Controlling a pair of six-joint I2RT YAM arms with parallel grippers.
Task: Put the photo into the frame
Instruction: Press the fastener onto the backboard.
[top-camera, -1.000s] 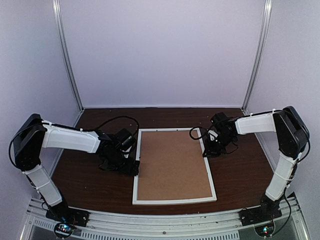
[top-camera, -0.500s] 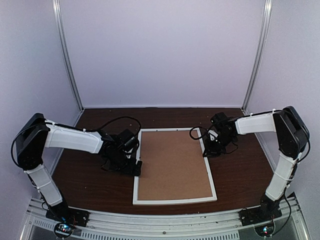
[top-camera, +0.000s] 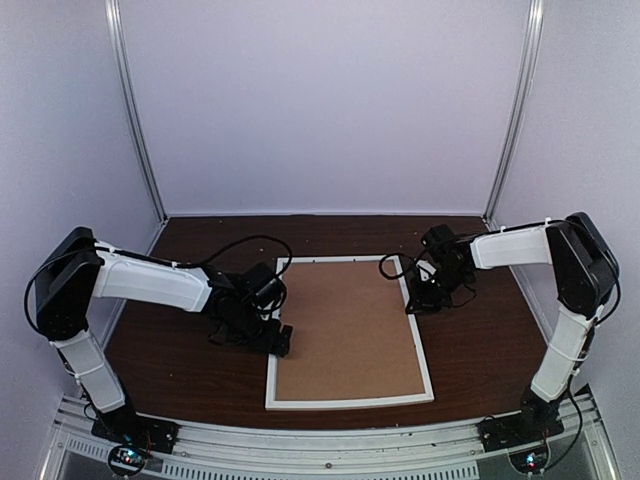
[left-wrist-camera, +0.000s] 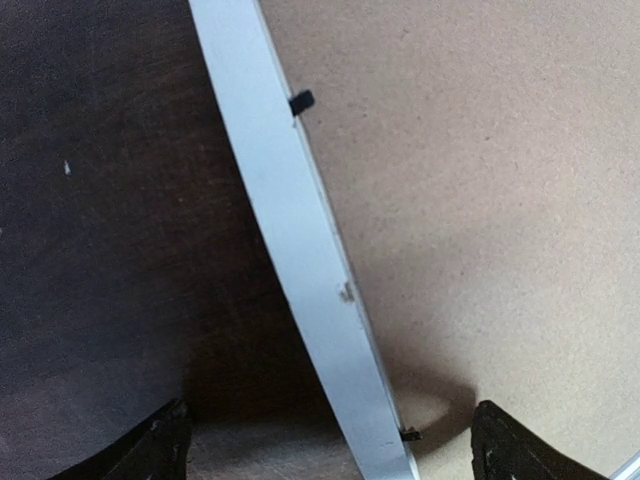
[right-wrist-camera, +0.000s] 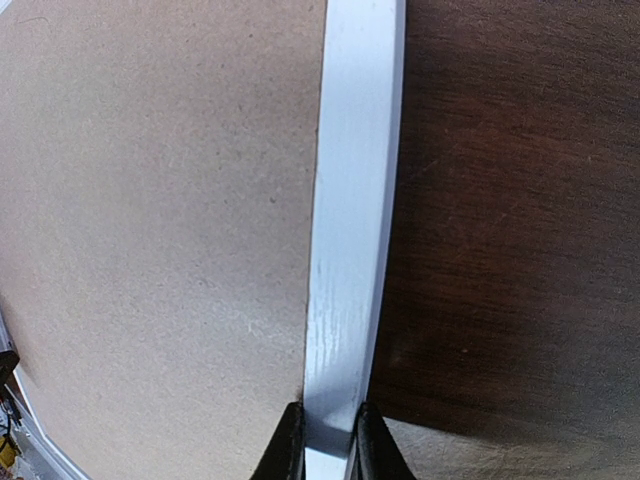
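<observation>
Frame (top-camera: 350, 402) reads light, stiff, thin-railed; grip side rails: right jaws pinch one, left jaws spread astride other.

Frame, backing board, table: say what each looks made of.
Frame: white painted wood, probably; faint grain streaks show through the satin coat. Backing board: matte brown fibreboard, finely speckled, no grain. Table: dark wood or wood-look laminate, with streaky grain and slight sheen.

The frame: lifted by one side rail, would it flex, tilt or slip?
Probably stiff: the frame has straight rails around a flat brown board. Wide and thin, so a one-sided pinch may let it tilt. Its smooth rail could slip.
</observation>
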